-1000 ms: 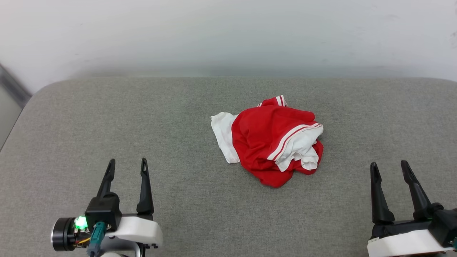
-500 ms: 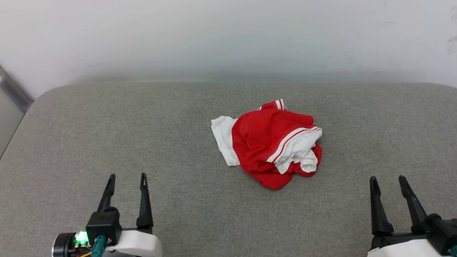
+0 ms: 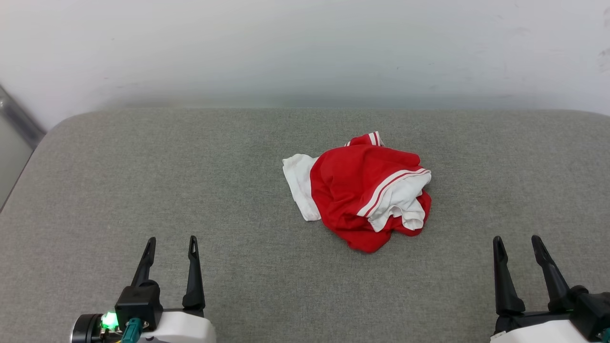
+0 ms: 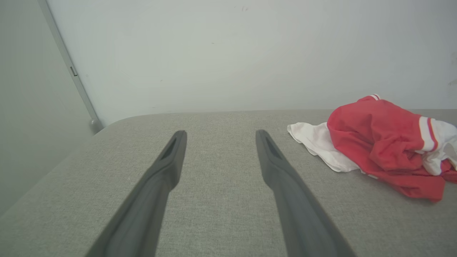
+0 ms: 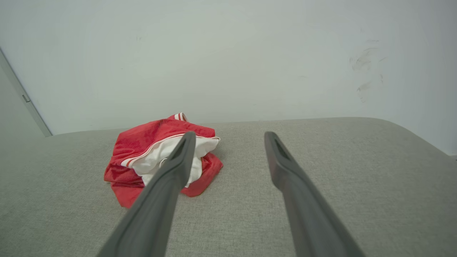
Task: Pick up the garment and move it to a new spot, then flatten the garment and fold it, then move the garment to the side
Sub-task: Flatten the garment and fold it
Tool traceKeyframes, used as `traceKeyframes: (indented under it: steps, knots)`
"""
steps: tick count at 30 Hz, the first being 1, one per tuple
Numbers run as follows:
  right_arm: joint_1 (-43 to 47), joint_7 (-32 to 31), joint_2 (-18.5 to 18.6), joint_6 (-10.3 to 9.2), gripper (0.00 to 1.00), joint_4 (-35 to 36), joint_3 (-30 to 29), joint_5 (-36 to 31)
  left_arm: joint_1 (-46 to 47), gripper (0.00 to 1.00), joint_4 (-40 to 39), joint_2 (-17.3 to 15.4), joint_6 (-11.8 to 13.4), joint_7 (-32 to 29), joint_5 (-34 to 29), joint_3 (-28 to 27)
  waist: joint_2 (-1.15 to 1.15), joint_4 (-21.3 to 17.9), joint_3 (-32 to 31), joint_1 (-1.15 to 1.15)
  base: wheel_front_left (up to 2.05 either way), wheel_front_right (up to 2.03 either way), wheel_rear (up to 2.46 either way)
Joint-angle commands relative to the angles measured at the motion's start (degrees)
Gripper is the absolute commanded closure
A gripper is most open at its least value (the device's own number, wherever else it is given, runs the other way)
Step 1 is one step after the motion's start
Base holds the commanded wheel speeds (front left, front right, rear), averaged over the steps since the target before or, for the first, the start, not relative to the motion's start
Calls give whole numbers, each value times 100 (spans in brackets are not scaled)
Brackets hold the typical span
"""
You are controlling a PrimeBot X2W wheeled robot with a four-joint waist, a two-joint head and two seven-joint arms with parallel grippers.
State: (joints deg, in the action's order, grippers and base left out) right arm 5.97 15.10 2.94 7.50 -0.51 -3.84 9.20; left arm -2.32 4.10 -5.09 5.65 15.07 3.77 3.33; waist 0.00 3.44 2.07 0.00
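Head view: the garment [image 3: 355,190] lies in a crumpled heap on the grey counter [image 3: 214,181]. It is forward and to the right of the left claw [image 3: 172,239], forward and to the left of the right claw [image 3: 516,238], and well apart from each. Both claws are spread wide and hold nothing. Their fingers point toward the wall [image 3: 305,47], low over the near part of the counter.

This reads as a ready stance before the first pick. The jaws are wide so either claw can come down over a fold of cloth. One claw sits on each side, so the heap can be taken from two sides.

The heap shows no clear front or back. It is widest across, from the white sleeve [image 3: 298,183] on the left claw's side to the second sleeve [image 3: 400,202] on the right claw's side. Its long axis therefore runs roughly crosswise to the fingers. The trim [image 3: 388,186] on the second sleeve slants from the near side up toward the right claw's side. A small striped tip [image 3: 372,138] pokes out at the far edge. Collar, hem and print are buried, so I cannot tell which way the neck points.

In the right wrist view the garment sits beyond the finger at that view's left. That finger partly covers it in the picture but does not touch it. In the left wrist view it lies off to the right of the fingers.
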Motion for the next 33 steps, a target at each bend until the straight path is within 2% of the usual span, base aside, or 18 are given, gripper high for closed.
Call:
traceKeyframes:
  steps: [1,6,9,16,21,25,28,33]
  knots:
    - [34,10,-11,-2,0,-2,2,35,-43,0,14,15,-36,15,-36,-34,0,-1,1,0,0,0,0]
    - [2,10,-11,-2,0,8,4,29,117,0,-8,52,-99,15,-62,-159,0,-19,26,0,0,0,0]
    - [-71,10,-11,-2,0,35,-3,18,410,0,-89,-22,-232,15,-129,-181,0,-35,91,0,0,0,0]
    - [-275,10,-11,-2,0,125,31,-59,1744,0,150,-489,-642,15,-266,-247,0,-151,378,0,0,0,0]
    - [-430,10,-11,-2,0,200,32,-122,2858,0,737,-827,-935,-12,-239,-189,0,-263,662,0,0,0,0]
    - [-552,10,-11,-2,0,263,-8,-153,3760,0,1111,-1053,-1161,-482,-183,59,0,-333,915,0,0,0,0]
    - [-643,10,-11,-2,0,295,-12,-159,4373,0,1334,-1161,-1268,-1106,40,327,0,-396,1093,0,0,0,0]
    - [-786,10,-11,-2,0,318,31,-174,5196,0,1604,-1406,-1302,-2297,684,1166,0,-504,1328,0,0,0,0]
